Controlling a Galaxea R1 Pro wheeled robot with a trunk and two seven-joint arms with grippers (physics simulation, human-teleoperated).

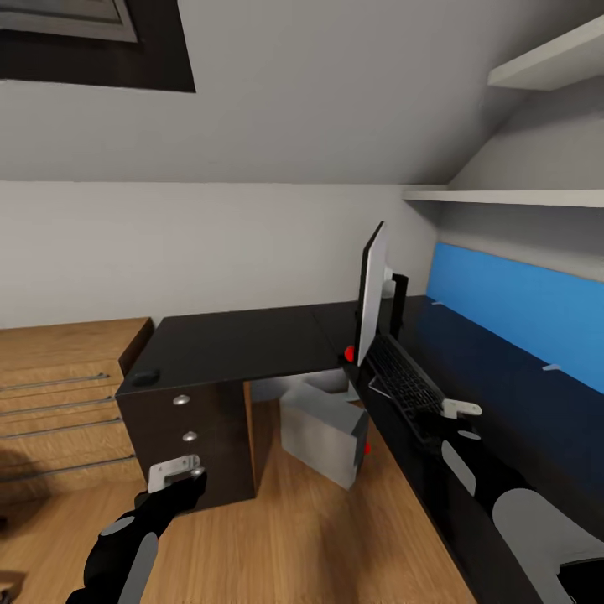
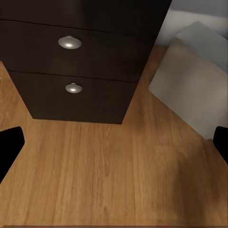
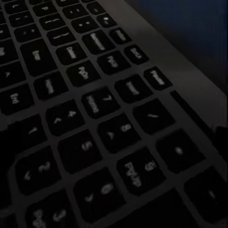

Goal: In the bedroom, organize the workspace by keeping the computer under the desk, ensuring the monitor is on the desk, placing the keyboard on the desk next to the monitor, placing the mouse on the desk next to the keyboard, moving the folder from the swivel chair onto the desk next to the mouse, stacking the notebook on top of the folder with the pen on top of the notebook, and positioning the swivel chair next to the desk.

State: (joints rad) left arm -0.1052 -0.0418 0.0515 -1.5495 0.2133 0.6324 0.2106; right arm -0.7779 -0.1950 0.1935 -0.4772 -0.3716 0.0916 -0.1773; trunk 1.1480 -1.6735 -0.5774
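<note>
The desk (image 1: 243,344) has a glossy black L-shaped top. The monitor (image 1: 372,294) stands on it, seen edge-on. Just past the monitor, the keyboard (image 1: 404,384) lies on the right wing, and its dark keys (image 3: 95,118) show very close in the right wrist view. My right gripper (image 1: 463,421) sits at the keyboard's near end with its fingers apart. The mouse (image 1: 144,377) rests on the desk's left corner. The grey computer (image 1: 323,432) (image 2: 194,90) stands askew on the floor under the desk. My left gripper (image 1: 178,474) (image 2: 114,147) hangs open in front of the desk drawers (image 2: 71,66).
A light oak dresser (image 1: 59,403) with bar handles stands left of the desk. A blue wall panel (image 1: 520,306) runs behind the right wing, with white shelves (image 1: 520,197) above. Oak floor (image 2: 104,180) spreads between the drawers and the computer.
</note>
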